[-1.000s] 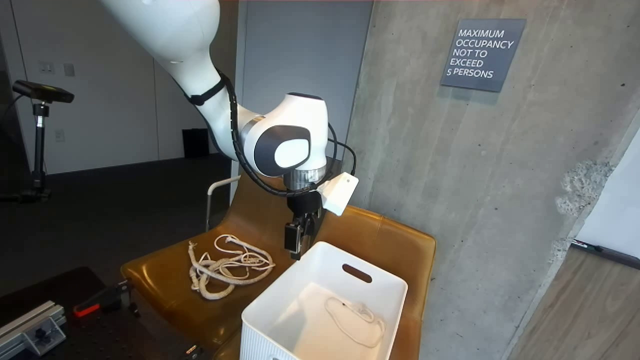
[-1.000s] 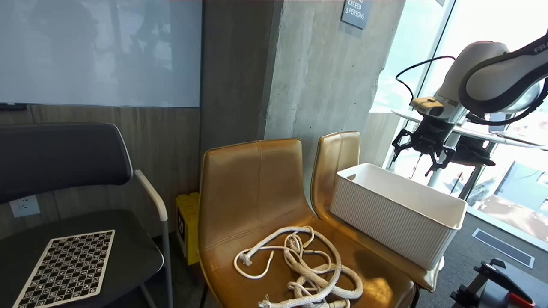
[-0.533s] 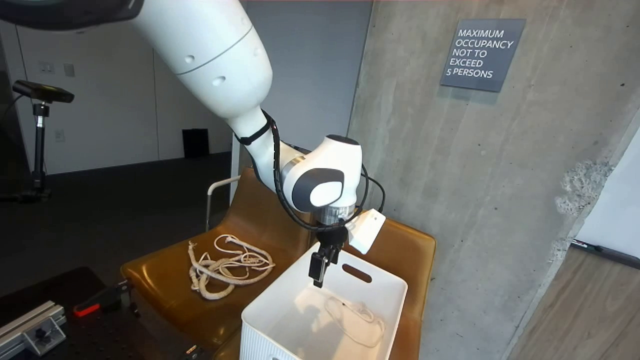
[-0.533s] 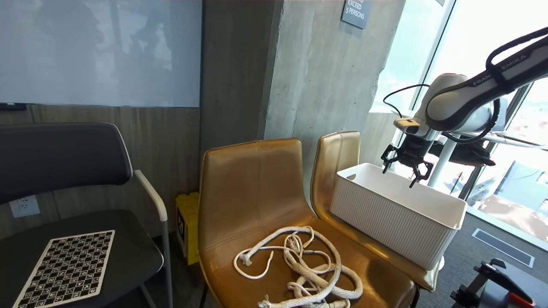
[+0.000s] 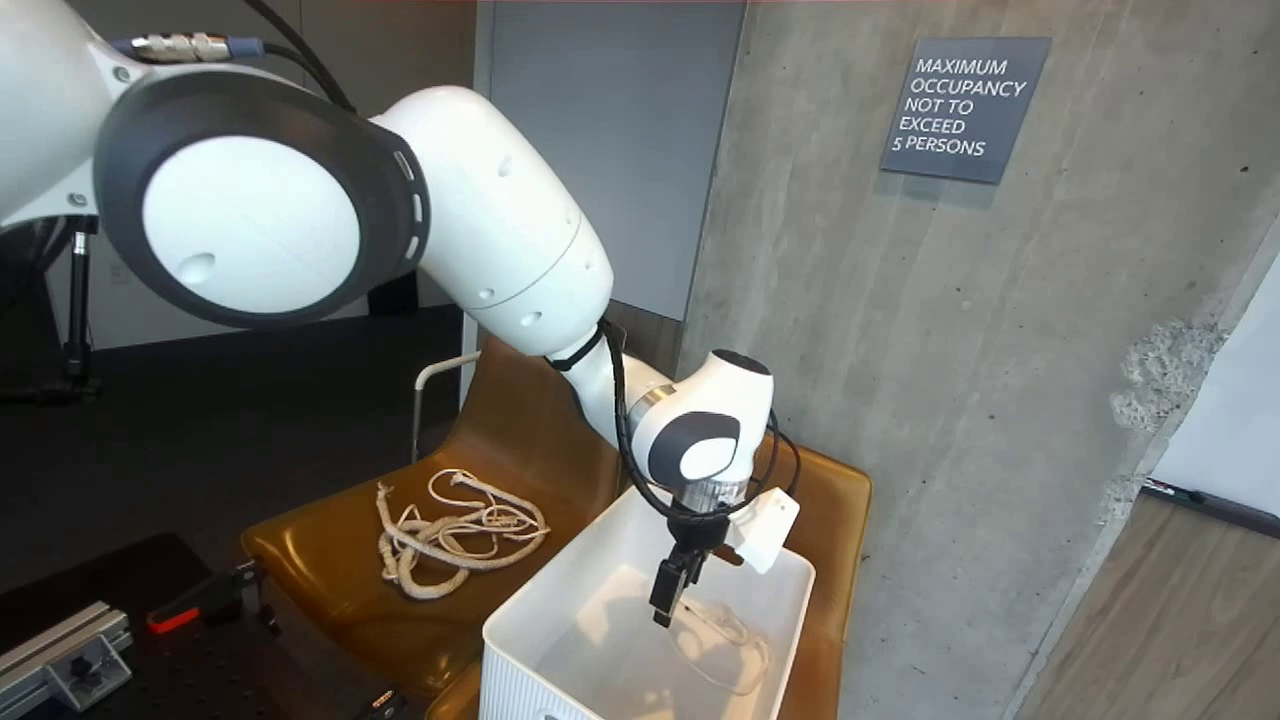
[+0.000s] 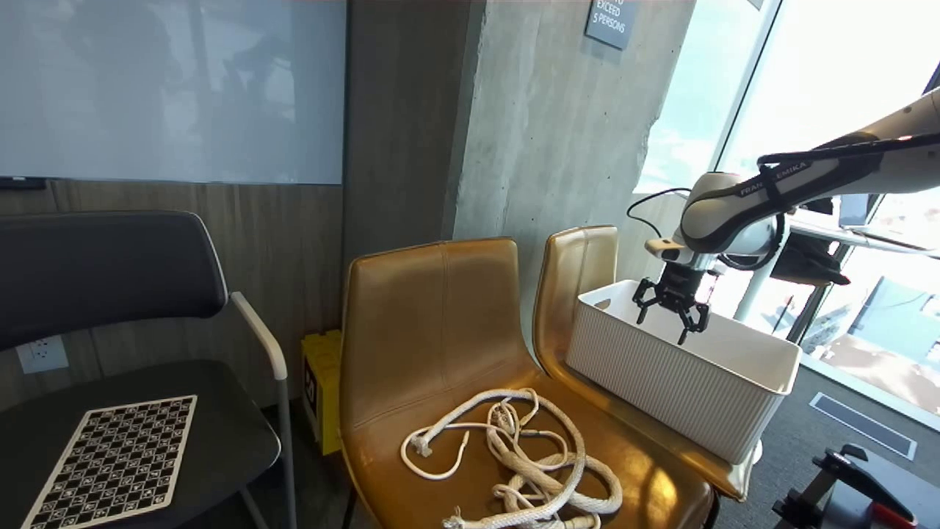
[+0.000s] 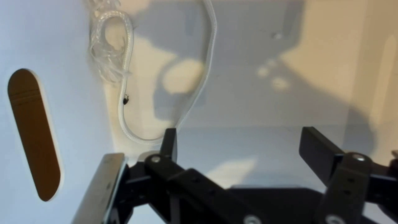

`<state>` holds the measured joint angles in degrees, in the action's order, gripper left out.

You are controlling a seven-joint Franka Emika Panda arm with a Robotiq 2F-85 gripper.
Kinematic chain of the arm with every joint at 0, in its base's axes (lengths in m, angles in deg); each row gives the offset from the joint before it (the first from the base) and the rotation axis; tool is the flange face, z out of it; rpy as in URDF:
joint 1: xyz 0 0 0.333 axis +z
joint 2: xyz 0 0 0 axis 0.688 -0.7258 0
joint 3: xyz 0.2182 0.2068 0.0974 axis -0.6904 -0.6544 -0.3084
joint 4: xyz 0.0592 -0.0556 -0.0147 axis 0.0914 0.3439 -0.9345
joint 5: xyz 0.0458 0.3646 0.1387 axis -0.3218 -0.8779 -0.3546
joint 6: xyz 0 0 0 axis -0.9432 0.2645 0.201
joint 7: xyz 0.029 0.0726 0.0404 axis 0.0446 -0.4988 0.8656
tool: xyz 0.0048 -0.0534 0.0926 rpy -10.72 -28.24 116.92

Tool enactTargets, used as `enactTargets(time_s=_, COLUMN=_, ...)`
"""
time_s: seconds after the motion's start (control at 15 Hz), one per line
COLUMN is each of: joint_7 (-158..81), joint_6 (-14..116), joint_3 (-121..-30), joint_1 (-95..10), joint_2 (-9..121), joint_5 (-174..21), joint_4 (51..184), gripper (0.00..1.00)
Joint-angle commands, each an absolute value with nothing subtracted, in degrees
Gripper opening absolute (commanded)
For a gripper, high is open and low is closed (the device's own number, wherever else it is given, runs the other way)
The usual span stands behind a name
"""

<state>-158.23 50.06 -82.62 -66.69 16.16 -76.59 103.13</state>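
My gripper (image 5: 664, 612) is open and holds nothing. Its fingers are spread wide inside the white bin (image 5: 528, 690), above the bin floor; both exterior views show it there, also at the bin's opening (image 6: 661, 332). A thin white cord (image 7: 214, 31) with a frayed end lies looped on the bin floor. In the wrist view the left finger overlaps the cord's lower bend; I cannot tell any touch, and the gripper appears above it. A thicker tangled white rope (image 6: 580, 455) lies outside the bin on a brown chair seat.
The bin stands on a second brown chair (image 6: 576, 257) beside the rope's chair (image 6: 433, 308). A concrete wall (image 5: 850, 330) rises behind. A dark chair (image 6: 110, 279) holds a patterned board (image 6: 117, 459). A clamp with a red handle (image 5: 175, 620) sits near the front.
My open gripper has come down and to the right in an exterior view, from above the bin's rim to inside the bin. The cord, rope and bin have not moved.
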Motion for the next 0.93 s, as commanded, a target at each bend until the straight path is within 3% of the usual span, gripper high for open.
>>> enactTargets(time_s=0.0, joint_7=-159.4, joint_6=44.3, joint_3=-81.4, joint_1=-66.0, joint_2=7.4, joint_5=-77.1, joint_4=89.3, gripper=1.00)
enactTargets(time_s=0.87, joint_7=-158.2, joint_6=32.4, joint_3=-81.5, joint_1=-66.1, joint_2=-12.7, joint_5=-75.9, joint_4=63.5, gripper=1.00)
